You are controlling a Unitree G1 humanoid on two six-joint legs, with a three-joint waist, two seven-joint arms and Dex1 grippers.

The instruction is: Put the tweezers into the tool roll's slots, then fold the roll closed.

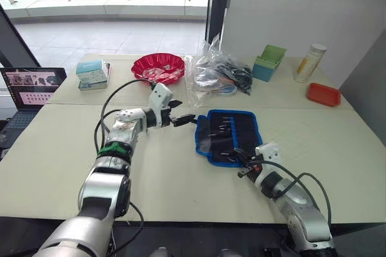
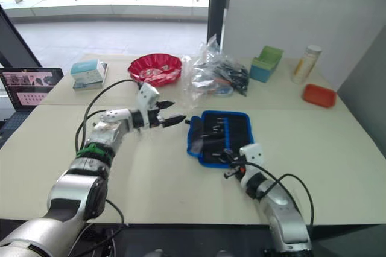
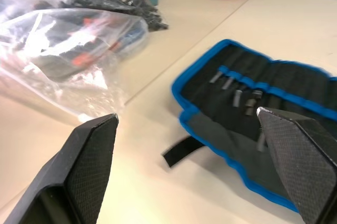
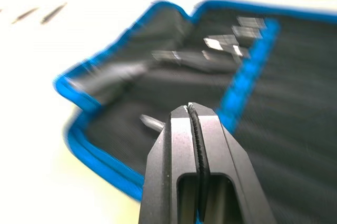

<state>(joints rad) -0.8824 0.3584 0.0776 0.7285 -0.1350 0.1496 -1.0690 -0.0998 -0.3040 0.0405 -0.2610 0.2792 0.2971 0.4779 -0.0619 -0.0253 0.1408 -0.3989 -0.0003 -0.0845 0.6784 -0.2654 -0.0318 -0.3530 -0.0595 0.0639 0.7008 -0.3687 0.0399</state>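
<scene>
The black fabric tool roll with bright blue edging [image 1: 228, 136] lies unrolled on the pale counter [image 1: 54, 166], toward its near edge right of the middle, several slim dark tweezers [image 3: 235, 98] already seated in its narrow fabric slots [image 3: 279, 84]. The left claw [image 1: 183, 119] hovers spread just beside the roll's left edge, above the loose black strap [image 3: 181, 150]. The right claw [image 4: 192, 109] is pressed together over the roll's near edge; whether it pinches anything is unclear. The roll looks limp and light, likely to slide; pinch the stiffer blue hem to fold.
</scene>
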